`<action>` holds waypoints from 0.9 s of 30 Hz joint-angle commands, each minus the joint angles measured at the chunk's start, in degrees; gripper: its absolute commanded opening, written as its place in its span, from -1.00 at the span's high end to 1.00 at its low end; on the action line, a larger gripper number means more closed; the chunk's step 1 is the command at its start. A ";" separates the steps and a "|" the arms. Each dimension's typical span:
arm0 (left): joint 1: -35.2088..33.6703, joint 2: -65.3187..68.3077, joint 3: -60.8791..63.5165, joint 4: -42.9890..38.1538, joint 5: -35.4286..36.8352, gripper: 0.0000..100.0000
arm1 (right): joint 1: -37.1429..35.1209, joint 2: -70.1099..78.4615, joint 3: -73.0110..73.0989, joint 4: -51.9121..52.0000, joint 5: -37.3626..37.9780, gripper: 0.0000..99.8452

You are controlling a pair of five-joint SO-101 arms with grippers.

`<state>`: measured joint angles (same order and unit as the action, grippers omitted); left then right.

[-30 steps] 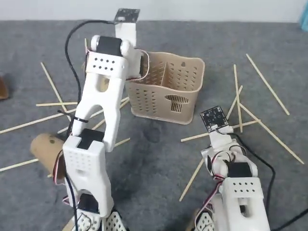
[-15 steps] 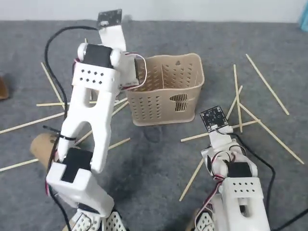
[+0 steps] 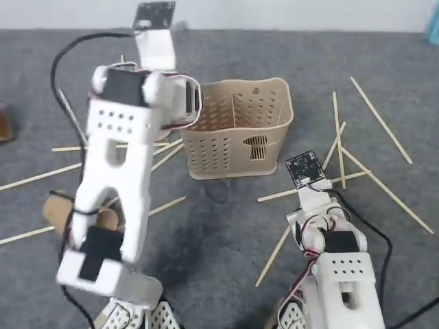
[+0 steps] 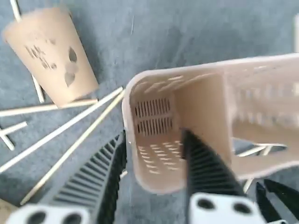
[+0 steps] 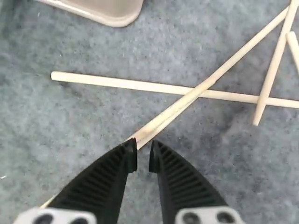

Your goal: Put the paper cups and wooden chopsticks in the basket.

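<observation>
Left gripper (image 4: pixel 153 135): spread wide and held above the short end wall of the basket. Both fingers are above the rim.

Right gripper (image 5: pixel 142 148): fingers drawn almost together with only a thin slit between them and nothing in it. It hangs low over the carpet.

Basket (image 3: pixel 226 151): a beige perforated tub standing upright on the grey carpet (image 3: pixel 226 226). A divider across the middle splits it into two compartments. The left arm (image 3: pixel 116 157) arches over to its left end.

Paper cup (image 4: pixel 49 56): lying on its side on the carpet near the end of the basket that the left gripper is above, apart from it.

Brown cup (image 3: pixel 53 207): on its side low on the left of the high view, partly hidden behind the left arm (I can't say whether it is the same one the wrist camera sees).

Wooden chopsticks (image 3: pixel 381 120): scattered flat on the carpet on both sides of the basket. Several cross one another to its right.

Nearest stick (image 5: pixel 210 84): it runs slantwise, one end just at the right gripper's fingertips, and it crosses a second stick (image 5: pixel 117 83).

Right arm (image 3: pixel 336 267): low in front, well apart from the basket.
</observation>
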<state>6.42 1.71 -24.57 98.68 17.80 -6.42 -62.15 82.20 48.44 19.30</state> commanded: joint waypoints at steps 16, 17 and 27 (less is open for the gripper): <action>9.14 0.88 -10.77 -0.18 -1.67 0.59 | 0.22 -1.54 -0.44 -0.75 -0.44 0.88; 9.23 3.16 -12.26 0.44 -1.67 0.59 | 0.22 -1.54 -0.44 -0.75 -0.44 0.88; 10.81 21.36 -17.19 0.44 -1.67 0.59 | 0.22 -1.71 -0.44 -0.75 -0.18 0.88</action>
<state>17.05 20.35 -39.60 98.77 15.43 -6.42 -62.15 82.20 48.44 19.30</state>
